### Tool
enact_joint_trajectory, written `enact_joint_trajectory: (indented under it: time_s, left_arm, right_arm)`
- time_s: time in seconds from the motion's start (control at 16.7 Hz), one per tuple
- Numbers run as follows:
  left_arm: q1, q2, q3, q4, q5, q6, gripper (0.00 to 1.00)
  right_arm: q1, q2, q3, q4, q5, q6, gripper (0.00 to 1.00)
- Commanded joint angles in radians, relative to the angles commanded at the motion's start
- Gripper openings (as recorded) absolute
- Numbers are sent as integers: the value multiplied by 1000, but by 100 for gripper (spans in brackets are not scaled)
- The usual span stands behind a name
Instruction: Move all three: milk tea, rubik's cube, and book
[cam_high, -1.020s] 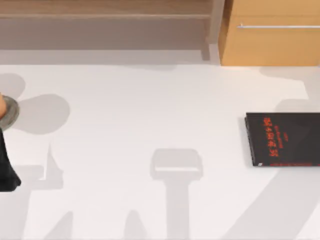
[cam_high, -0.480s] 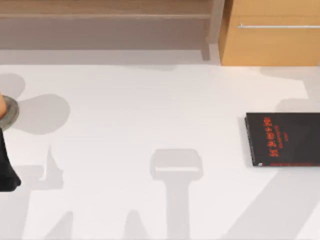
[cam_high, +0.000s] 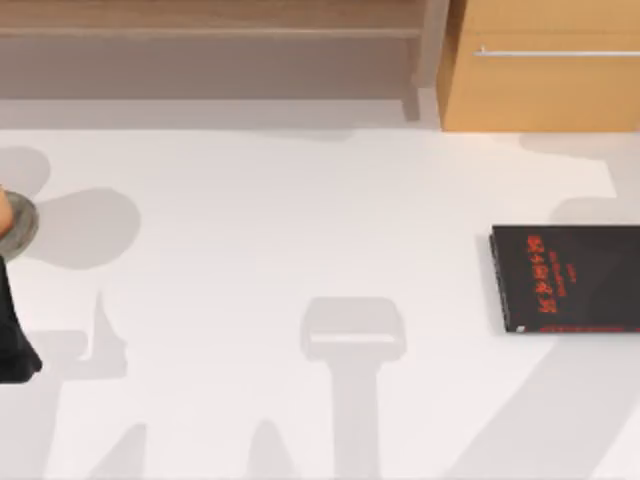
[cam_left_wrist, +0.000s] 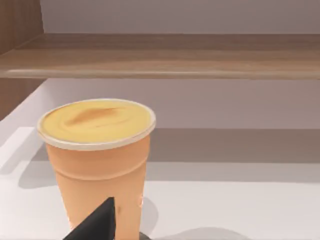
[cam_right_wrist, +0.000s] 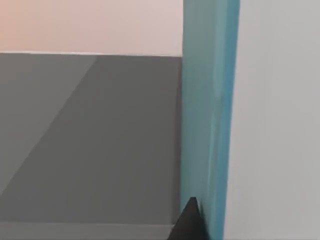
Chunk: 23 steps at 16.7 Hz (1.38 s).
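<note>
The milk tea is an orange cup with a creamy top, standing upright on the white table just ahead of my left gripper. From above, a tan sliver of the milk tea sits on a grey disc at the table's far left edge, with my left arm just in front of it. The book shows its teal cover edge-on, right against a black part of my right gripper. The rubik's cube is out of view.
A thin black book with red lettering lies flat at the table's right edge. A wooden shelf runs along the back, and a cabinet with a metal handle stands at the back right.
</note>
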Motion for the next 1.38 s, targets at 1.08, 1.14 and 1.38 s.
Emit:
enact_joint_trajectory:
  time_s: [1.08, 1.14, 1.38]
  left_arm:
    - [0, 0, 0, 0, 0, 0, 100]
    - [0, 0, 0, 0, 0, 0, 100]
    - [0, 0, 0, 0, 0, 0, 100]
  right_arm:
    - [-10, -127, -113, 35, 29, 69, 0]
    - [-10, -167, -153, 56, 47, 104, 0]
    - [10, -372, -379, 155, 167, 337, 0]
